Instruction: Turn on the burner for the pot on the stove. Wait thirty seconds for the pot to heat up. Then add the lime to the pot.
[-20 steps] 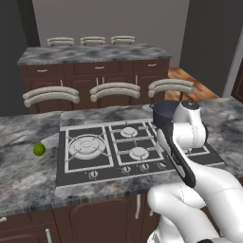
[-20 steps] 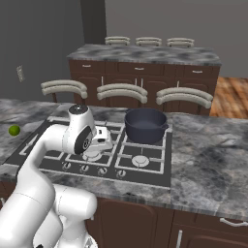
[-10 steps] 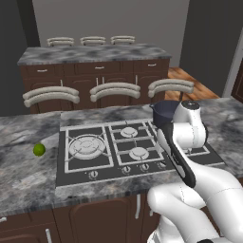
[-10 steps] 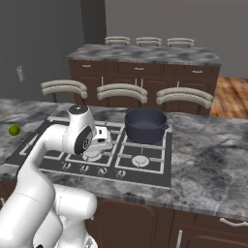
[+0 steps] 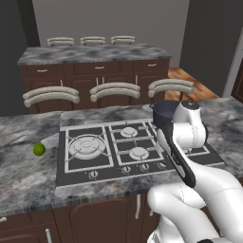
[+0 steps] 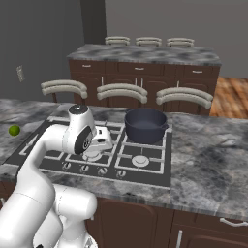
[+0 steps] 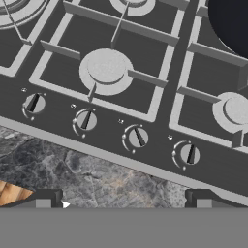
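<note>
One pot [image 6: 146,125], one lime [image 5: 39,149], one stove [image 5: 111,163] with five burners, and a row of knobs along its near edge, four of which show in the hand view [image 7: 86,120] (the fifth falls outside that frame). The pot is wide, round and dark blue-black with a paler rim and small side handles; it sits on the back right burner, centre of the right base view, and partly hidden behind the arm at right of centre in the left base view [image 5: 161,110]. The lime is small, round and yellow-green, resting alone on the grey marbled counter [image 5: 26,175] at the left of the left base view, just off the stove's left edge, and at the far left of the right base view [image 6: 14,130]. The gripper [image 7: 123,201] hangs above the stove's front edge with its fingers spread wide and holding nothing, tips at the bottom of the hand view over bare counter. Three stool backs [image 6: 121,91] line the counter's far side; the counter right of the stove is bare.
</note>
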Tool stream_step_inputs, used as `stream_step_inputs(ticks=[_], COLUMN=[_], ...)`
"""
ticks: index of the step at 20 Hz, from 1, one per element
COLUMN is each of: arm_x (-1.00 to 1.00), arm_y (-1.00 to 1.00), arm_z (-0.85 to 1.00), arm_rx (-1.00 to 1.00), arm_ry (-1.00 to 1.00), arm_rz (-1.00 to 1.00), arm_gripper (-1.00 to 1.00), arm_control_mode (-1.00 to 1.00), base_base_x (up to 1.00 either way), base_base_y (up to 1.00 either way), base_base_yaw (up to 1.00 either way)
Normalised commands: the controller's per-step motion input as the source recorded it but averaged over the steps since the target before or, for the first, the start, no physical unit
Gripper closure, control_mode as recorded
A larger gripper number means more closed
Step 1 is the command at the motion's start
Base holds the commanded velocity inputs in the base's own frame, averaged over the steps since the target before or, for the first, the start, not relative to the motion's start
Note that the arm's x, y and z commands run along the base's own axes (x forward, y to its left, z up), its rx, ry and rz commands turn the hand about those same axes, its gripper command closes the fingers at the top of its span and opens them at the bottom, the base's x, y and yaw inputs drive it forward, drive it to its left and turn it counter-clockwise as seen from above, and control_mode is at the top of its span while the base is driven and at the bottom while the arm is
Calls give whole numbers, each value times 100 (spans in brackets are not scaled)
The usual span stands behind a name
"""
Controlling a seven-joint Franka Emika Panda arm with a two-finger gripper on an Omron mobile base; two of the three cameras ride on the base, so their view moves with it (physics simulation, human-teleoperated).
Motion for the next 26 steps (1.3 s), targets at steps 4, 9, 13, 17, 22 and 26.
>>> stream_step_inputs(ticks=[4,9,13,17,22,26], arm_x=[0,0,0,0,0,0], arm_y=[0,0,0,0,0,0], arm_z=[0,0,0,0,0,0], arm_rx=[0,0,0,0,0,0], arm_ry=[0,0,0,0,0,0], arm_rz=[0,0,0,0,0,0], arm_gripper=[-100,-100,-100,-100,-100,-100], arm_control_mode=[-100,-100,-100,-100,-100,-100], base_base_x=[0,0,0,0,0,0], base_base_y=[0,0,0,0,0,0], base_base_yaw=[0,0,0,0,0,0])
